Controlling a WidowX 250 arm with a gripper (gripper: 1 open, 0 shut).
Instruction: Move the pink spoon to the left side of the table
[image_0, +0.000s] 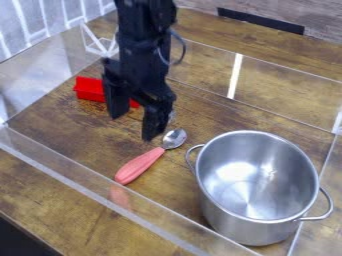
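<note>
The pink spoon (144, 160) lies flat on the dark wood table (67, 150). Its salmon handle points toward the near left and its small silver bowl (173, 138) rests close to the pot's handle. My gripper (135, 118) hangs just above and behind the spoon, pointing straight down. Its two black fingers (118, 103) stand apart and hold nothing. The spoon is free of the gripper.
A large steel pot (258, 197) stands at the near right, its side handle next to the spoon's bowl. A bright red block (91, 89) sits behind the gripper at the left. Low clear acrylic walls (80, 185) border the tabletop.
</note>
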